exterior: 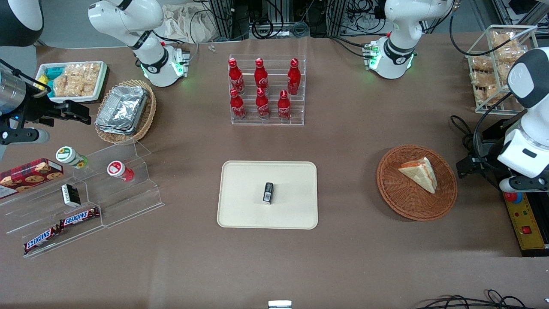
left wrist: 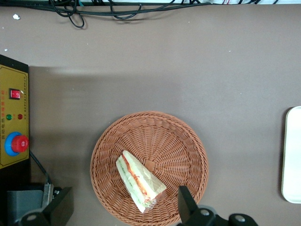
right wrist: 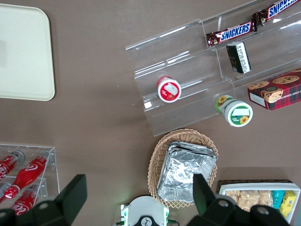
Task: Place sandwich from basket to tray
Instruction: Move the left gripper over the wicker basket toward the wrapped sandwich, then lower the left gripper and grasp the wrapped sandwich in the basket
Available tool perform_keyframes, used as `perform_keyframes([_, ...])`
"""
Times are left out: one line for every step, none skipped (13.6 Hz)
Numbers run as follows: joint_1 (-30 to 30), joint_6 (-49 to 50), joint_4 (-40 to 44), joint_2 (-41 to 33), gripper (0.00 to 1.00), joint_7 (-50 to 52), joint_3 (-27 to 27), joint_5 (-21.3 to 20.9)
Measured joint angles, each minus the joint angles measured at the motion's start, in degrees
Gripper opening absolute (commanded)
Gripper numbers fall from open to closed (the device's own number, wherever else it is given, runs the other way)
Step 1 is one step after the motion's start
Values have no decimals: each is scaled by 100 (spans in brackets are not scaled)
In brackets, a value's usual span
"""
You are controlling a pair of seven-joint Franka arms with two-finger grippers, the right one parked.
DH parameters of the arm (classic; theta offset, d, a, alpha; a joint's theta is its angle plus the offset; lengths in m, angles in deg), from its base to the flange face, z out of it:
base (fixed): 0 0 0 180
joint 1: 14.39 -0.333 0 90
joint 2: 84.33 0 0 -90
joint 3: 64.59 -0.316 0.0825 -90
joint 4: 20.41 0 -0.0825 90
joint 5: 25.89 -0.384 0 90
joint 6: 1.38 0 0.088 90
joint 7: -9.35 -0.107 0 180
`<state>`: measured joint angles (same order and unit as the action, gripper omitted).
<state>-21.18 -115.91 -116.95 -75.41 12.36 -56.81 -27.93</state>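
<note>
In the middle of the table lay the cream tray (exterior: pixel 240 214), with a small dark packet (exterior: pixel 268 192) resting on its middle. Toward the working arm's end of the table sat the reddish-brown basket (exterior: pixel 399 201), well apart from the tray, and the sandwich (exterior: pixel 420 173) lay inside it on the weave. From the wrist camera, the gripper (left wrist: pixel 124 212) hovered above the basket with its fingers (left wrist: pixel 187 205) spread wide, holding nothing. The wedge (left wrist: pixel 139 180) lay between the two fingers as seen from above, nearer the one over the basket's rim (left wrist: pixel 101 141), and touched neither. A yellow control box (left wrist: pixel 13 117) stood beside the basket.
</note>
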Motion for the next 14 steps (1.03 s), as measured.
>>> perform_keyframes([5,12,1,13,99,64,6,6])
perform_keyframes([9,33,2,22,99,162,8,30])
perform_keyframes([11,44,4,27,99,246,9,74])
perform_keyframes([13,71,5,40,99,290,12,119])
perform_keyframes([20,118,2,72,99,350,16,156])
perform_keyframes([34,176,-17,118,99,546,22,179])
perform_keyframes([50,189,-72,162,99,890,29,185])
perform_keyframes([60,192,-143,211,100,1353,41,188])
perform_keyframes([66,196,-245,255,99,1882,49,188])
perform_keyframes([68,196,-388,285,99,2409,53,188])
perform_keyframes([68,181,-569,294,99,2843,54,187])
perform_keyframes([67,115,-760,294,99,3177,54,187])
perform_keyframes([64,-36,-954,294,99,3430,50,187])
perform_keyframes([59,-217,-1146,296,99,3613,40,187])
